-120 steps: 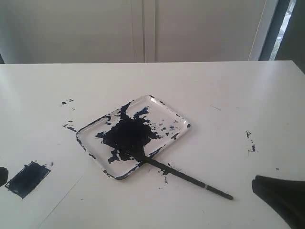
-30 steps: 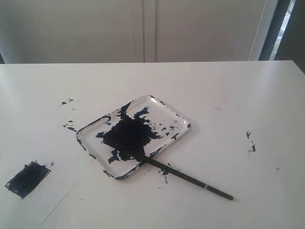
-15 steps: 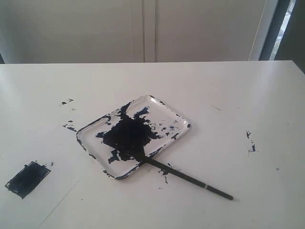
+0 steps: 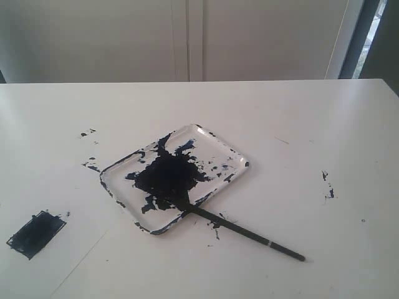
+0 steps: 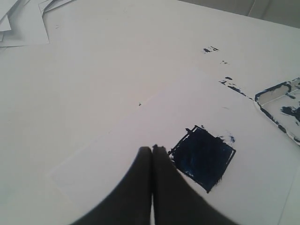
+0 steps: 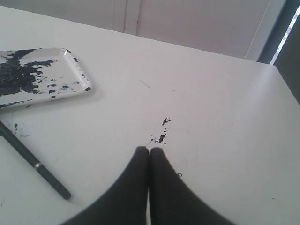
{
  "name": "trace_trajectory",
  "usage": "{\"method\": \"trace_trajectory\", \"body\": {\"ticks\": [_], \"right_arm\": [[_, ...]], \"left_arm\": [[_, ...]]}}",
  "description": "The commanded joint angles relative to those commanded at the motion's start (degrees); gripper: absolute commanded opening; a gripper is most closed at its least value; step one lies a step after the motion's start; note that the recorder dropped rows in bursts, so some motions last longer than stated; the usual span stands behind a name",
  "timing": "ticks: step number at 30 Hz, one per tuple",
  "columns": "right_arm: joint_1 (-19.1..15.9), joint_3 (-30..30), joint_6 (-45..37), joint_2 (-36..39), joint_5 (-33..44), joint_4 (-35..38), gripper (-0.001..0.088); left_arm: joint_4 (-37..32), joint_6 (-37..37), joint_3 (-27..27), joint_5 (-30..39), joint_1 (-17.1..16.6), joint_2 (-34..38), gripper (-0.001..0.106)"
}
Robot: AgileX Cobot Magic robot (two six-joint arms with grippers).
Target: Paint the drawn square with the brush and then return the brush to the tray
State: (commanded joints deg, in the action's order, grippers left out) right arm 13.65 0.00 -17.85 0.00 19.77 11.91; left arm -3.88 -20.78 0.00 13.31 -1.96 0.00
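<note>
Brush point(image 4: 244, 233) lies on the bench point(image 4: 299, 124), handle toward the near edge, tip over the rim of the tray point(image 4: 232, 151) and lost in its blue-black paint blotch point(image 4: 168, 174); bristles indistinguishable. Drawn square point(image 4: 35, 233), filled dark, sits well apart to the left. My left tool point(image 5: 151, 150) and right tool point(image 6: 149, 150) are each pressed together, empty; both wrist views cut the tray off.
</note>
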Motion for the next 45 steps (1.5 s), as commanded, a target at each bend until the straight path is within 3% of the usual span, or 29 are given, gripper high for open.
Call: {"method": "trace_trajectory", "body": {"ticks": [21, 23, 28, 34, 45], "right_arm": [[0.00, 0.00, 0.00, 0.00, -0.13, -0.25, 0.0000], [0.00, 0.00, 0.00, 0.00, -0.13, -1.83, 0.0000], [-2.40, 0.00, 0.00, 0.00, -0.56, -14.46, 0.0000], [-5.40, 0.00, 0.00, 0.00, -0.56, -14.32, 0.0000], [-5.49, 0.00, 0.00, 0.00, -0.19, -13.82, 0.0000]], "left_arm": [[0.00, 0.00, 0.00, 0.23, 0.00, 0.00, 0.000], [0.00, 0.00, 0.00, 0.23, 0.00, 0.00, 0.000], [0.00, 0.00, 0.00, 0.23, 0.00, 0.00, 0.000], [0.00, 0.00, 0.00, 0.23, 0.00, 0.00, 0.000], [0.00, 0.17, 0.00, 0.23, 0.00, 0.00, 0.000]]}}
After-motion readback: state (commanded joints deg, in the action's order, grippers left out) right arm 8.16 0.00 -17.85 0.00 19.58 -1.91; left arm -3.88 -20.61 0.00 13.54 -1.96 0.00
